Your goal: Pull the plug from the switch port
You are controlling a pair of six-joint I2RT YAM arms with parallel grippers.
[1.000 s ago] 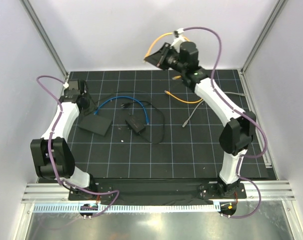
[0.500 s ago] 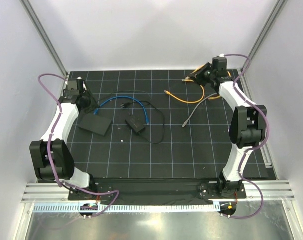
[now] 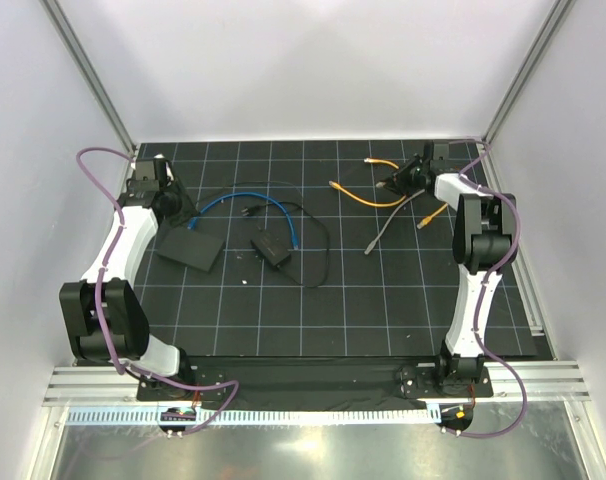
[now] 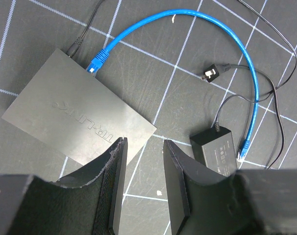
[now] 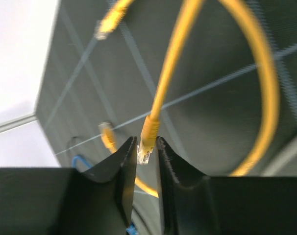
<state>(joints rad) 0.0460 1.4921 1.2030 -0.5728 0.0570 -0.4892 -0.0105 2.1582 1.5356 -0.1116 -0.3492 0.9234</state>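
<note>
Left of the worktop (image 4: 153, 81): my left pincer (image 4: 144, 144) hangs over the near edge of the switch (image 4: 80, 115), released, nothing between its jaws. I judge it waits there because that edge is the handiest place to pin the switch down before any pull.

The switch lies flat, label up. The blue plug (image 4: 96, 62) is seated in a port on the switch's far side. A thin black cord (image 4: 85, 34) enters the switch just beside that plug.

The blue cable (image 4: 227, 34) arcs away to the right of the switch, and its other end lies loose. It has plenty of slack, so a tug on the cord alone would likely drag the light switch instead of freeing the plug.

Right of the switch, near it: a small black brick (image 4: 214, 149), apart from the switch.

Well to the right of the switch: a grey cable (image 3: 381, 232), loose.

Farthest from the switch: my right pincer (image 5: 146, 143), low over the worktop. An orange plug (image 5: 148, 131) sits between its jaws, which stand close on either side. The view is blurred, and I cannot tell whether they pinch it or have let go. This arm is well apart from the port that matters.

Task not yet done.
</note>
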